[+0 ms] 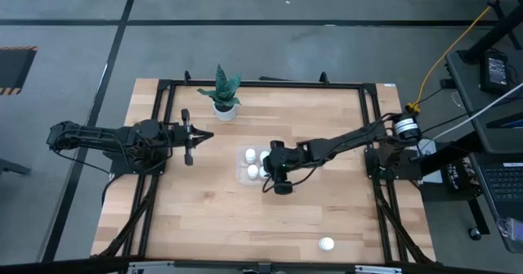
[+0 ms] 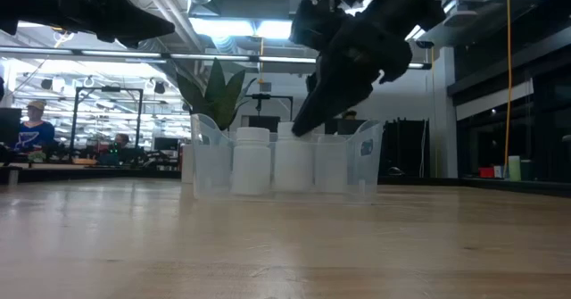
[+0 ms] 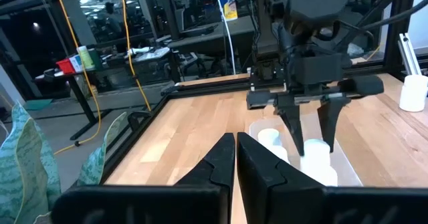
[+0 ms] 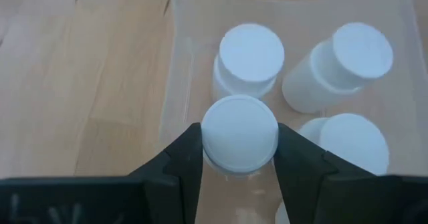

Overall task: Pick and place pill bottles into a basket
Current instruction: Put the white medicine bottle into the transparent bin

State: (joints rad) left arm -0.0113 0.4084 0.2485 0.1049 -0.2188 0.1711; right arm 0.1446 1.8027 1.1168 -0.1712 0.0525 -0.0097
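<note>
Waiting near the left edge, left gripper (image 1: 187, 137) fingers pressed together, clear of the work | basket (image 1: 240, 174) mid-bench with pill bottles (image 1: 252, 155) standing inside | right gripper (image 4: 239, 158) clamped on a bottle (image 4: 239, 134) inside the basket, apparently to set it down | stray bottle (image 1: 327, 244) by the near edge, right of centre.

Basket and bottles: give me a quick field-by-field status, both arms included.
basket: clear, mid-table, in front of the plant
bottles in basket: four standing free, a fifth in the gripper's grip
held bottle: upright, between the fingers, inside the basket
right gripper: shut on the held bottle, at the basket
loose bottle: alone on the table near the front edge, right of centre
left gripper: shut, empty, waiting left of the basket
</note>
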